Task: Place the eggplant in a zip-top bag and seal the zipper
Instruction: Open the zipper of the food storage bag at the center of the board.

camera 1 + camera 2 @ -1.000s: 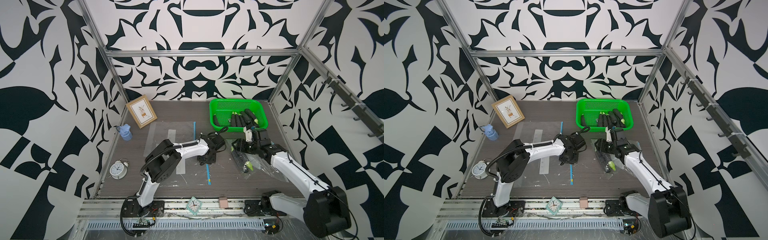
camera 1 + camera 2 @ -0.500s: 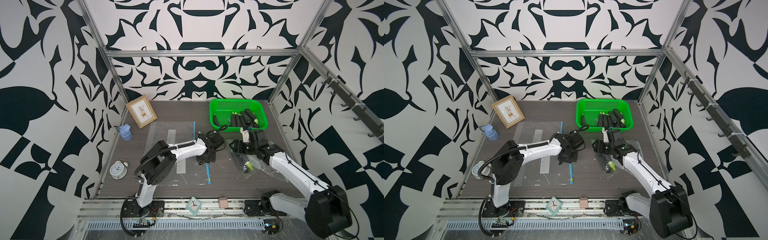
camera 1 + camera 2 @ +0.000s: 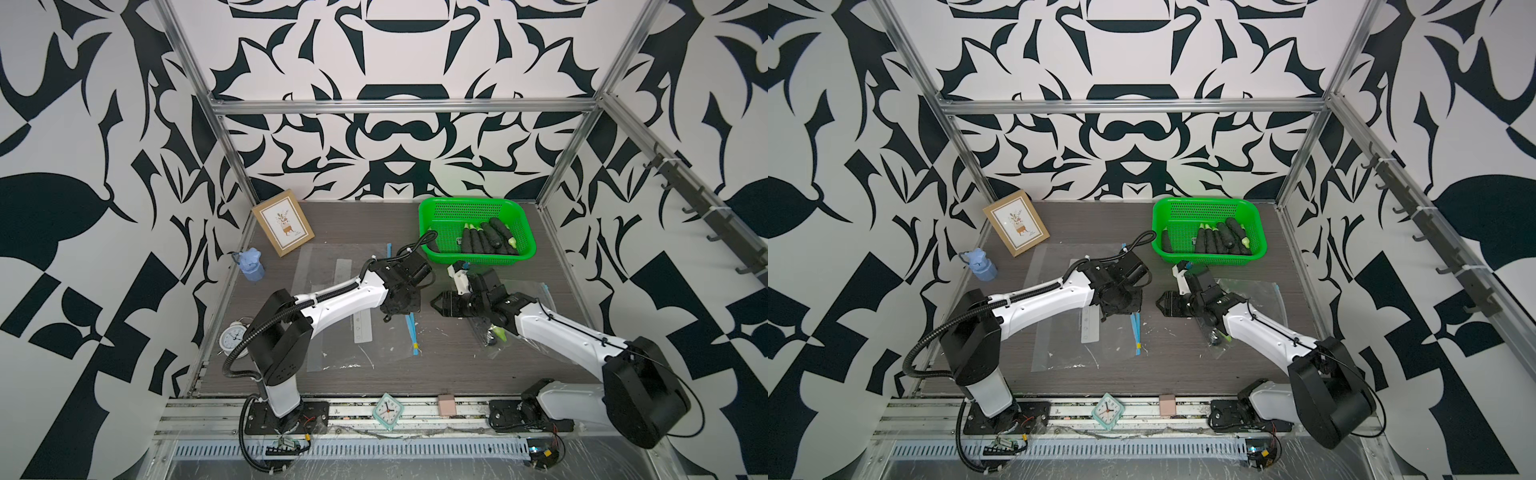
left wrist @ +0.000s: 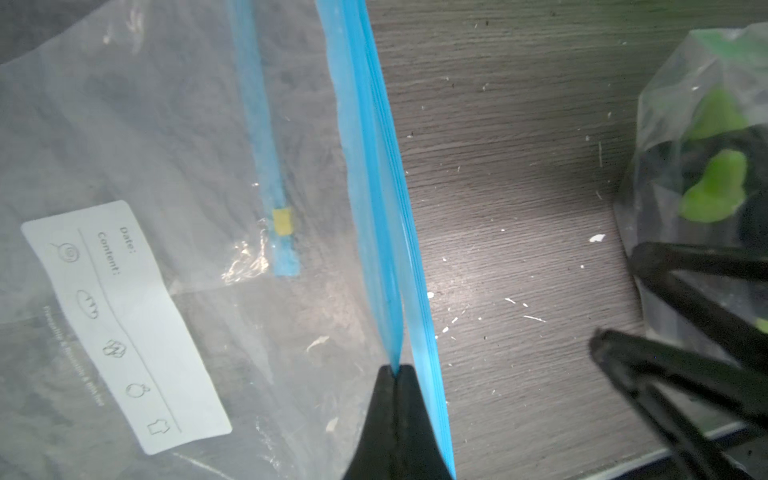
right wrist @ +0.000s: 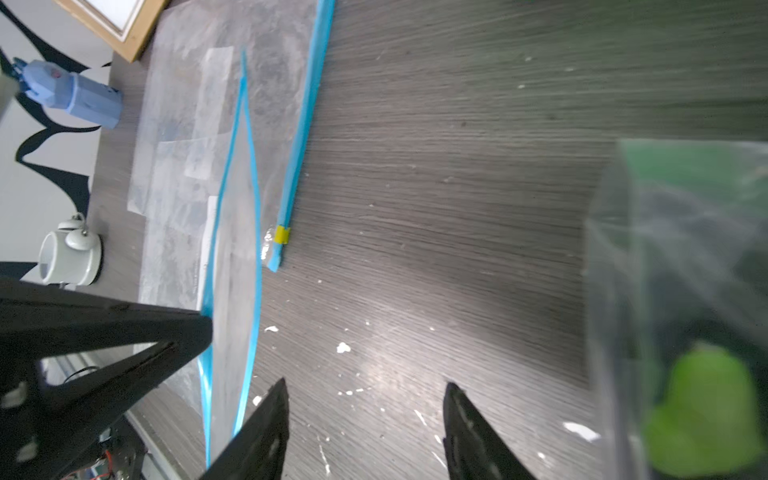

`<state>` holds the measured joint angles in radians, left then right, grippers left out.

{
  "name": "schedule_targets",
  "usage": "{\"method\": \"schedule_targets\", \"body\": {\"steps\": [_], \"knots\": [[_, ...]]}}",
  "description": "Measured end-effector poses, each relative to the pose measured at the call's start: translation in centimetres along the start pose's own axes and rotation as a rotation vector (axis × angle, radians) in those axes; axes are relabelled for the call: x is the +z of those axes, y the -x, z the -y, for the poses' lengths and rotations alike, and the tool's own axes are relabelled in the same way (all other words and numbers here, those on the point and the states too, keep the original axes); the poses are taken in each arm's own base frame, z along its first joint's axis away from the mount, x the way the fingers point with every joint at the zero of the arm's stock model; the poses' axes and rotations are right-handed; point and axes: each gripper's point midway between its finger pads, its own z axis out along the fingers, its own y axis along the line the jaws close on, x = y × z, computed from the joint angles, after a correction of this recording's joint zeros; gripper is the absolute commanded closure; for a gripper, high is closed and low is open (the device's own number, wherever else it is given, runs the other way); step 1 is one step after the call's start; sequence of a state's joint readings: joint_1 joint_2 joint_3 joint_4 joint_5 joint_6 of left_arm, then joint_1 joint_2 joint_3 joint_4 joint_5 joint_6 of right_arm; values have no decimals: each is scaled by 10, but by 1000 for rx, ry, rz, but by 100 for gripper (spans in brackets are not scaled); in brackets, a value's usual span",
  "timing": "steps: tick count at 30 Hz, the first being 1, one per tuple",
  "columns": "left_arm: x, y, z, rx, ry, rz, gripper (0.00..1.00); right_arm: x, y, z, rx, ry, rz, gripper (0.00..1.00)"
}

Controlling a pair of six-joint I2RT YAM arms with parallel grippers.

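Note:
A clear zip-top bag [image 3: 345, 336] lies flat on the table, its blue zipper [image 4: 374, 187] facing right. My left gripper [image 4: 397, 368] is shut on the zipper's upper lip and holds it a little off the lower lip; both top views show this gripper [image 3: 405, 311] at the bag's mouth. To its right my right gripper [image 5: 365, 384] hovers open over bare table, holding nothing, and appears in both top views [image 3: 1160, 305]. Several dark eggplants [image 3: 484, 239] lie in the green basket [image 3: 440, 212]. One more eggplant [image 3: 496, 332] sits inside a second bag [image 3: 1262, 291] under my right arm.
Another flat bag with a yellow slider [image 4: 281, 221] lies under the held one. A picture frame [image 3: 282, 226], a blue bottle [image 3: 251, 266] and a white alarm clock [image 3: 232, 338] stand along the left side. A small teal clock [image 3: 388, 409] sits on the front rail.
My left gripper has closed on the zipper's upper lip. My right gripper has moved left from the filled bag toward the left gripper, its jaws slightly narrower.

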<state>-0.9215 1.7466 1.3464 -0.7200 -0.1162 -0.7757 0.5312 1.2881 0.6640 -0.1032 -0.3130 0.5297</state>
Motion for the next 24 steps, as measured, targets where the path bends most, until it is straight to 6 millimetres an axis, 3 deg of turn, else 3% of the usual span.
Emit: {"method": "schedule_targets", "body": {"steps": [9, 19, 21, 24], "knots": [[-13, 7, 0, 1, -19, 36, 100, 22, -12, -31, -27, 83, -43, 46], [-20, 7, -1, 1, -37, 63, 100, 41, -4, -53, -39, 128, -46, 52], [-21, 8, -1, -1, -45, 71, 100, 46, -4, -55, -37, 136, -47, 60], [-23, 9, 0, -1, -59, 86, 100, 52, -4, -57, -28, 144, -52, 94]]}}
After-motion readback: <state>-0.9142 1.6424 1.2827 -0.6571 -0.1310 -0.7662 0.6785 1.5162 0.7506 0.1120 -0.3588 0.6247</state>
